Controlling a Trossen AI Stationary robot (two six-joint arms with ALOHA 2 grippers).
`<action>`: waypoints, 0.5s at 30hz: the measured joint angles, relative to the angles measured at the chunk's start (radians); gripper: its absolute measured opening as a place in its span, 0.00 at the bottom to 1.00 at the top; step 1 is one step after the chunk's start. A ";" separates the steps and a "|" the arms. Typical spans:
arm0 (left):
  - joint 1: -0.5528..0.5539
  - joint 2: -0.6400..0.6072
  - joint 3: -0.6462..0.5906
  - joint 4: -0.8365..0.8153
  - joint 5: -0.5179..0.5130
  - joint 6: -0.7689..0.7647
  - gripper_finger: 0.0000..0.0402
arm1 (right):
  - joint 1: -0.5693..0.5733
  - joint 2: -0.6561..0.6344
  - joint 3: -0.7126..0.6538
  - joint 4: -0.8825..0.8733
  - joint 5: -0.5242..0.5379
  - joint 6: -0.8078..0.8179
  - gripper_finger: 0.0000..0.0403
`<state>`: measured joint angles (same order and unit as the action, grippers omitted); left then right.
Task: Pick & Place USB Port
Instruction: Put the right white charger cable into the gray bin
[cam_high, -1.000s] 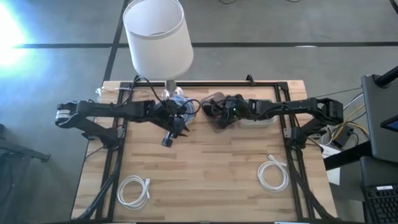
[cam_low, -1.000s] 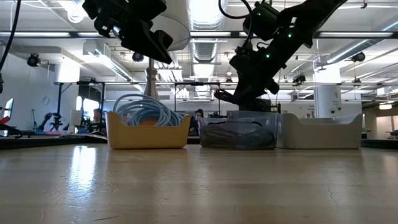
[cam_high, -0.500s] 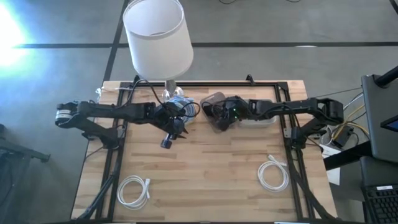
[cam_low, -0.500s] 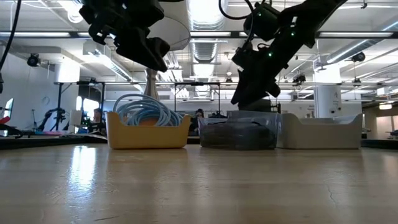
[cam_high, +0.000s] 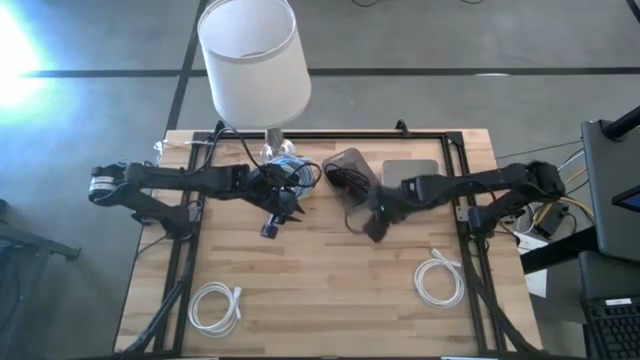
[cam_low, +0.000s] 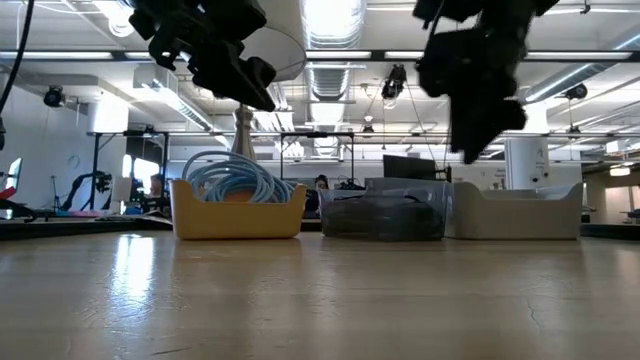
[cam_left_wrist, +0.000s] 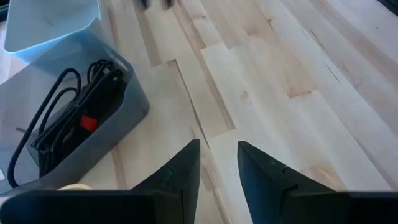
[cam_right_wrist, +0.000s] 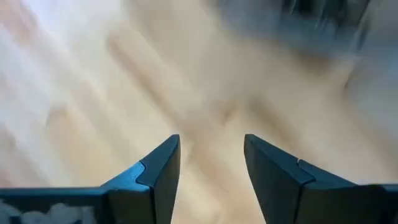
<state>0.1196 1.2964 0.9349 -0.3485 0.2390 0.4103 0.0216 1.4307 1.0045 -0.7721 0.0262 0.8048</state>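
Note:
A grey see-through bin (cam_high: 347, 172) near the table's far edge holds black cables (cam_left_wrist: 74, 109) with a small red part (cam_left_wrist: 88, 123). No separate USB port stands out among them. My left gripper (cam_high: 268, 228) (cam_left_wrist: 219, 165) hovers open over bare wood, left of that bin, with nothing between its fingers. My right gripper (cam_high: 375, 228) (cam_right_wrist: 211, 162) is open and empty too, raised above the wood just near-side of the grey bin (cam_low: 380, 213). The right wrist view is blurred by motion.
A yellow bin of light-blue cable (cam_low: 238, 205) and a pale bin (cam_high: 410, 170) flank the grey one along the far edge. A lamp with a white shade (cam_high: 253, 55) stands over the far left. Two white cable coils (cam_high: 215, 305), (cam_high: 440, 280) lie near the front corners; bare wood lies between them.
My right gripper has drawn back fast from over the grey bin toward the table's near edge, and now hangs above the wood in front of the bin. It carries nothing. The bin and its cables stay put.

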 joint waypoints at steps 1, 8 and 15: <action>0.000 0.000 -0.001 0.000 0.000 -0.002 0.27 | 0.032 0.000 0.004 -0.034 -0.015 0.051 0.43; -0.002 0.000 -0.007 0.010 0.000 -0.028 0.27 | 0.303 -0.002 -0.030 -0.098 -0.171 0.452 0.43; -0.006 0.001 -0.007 0.044 0.000 -0.049 0.27 | 0.493 -0.002 -0.087 -0.112 -0.255 0.833 0.43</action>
<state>0.1139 1.2972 0.9276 -0.3041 0.2390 0.3613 0.5150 1.4286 0.9178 -0.8840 -0.2291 1.6374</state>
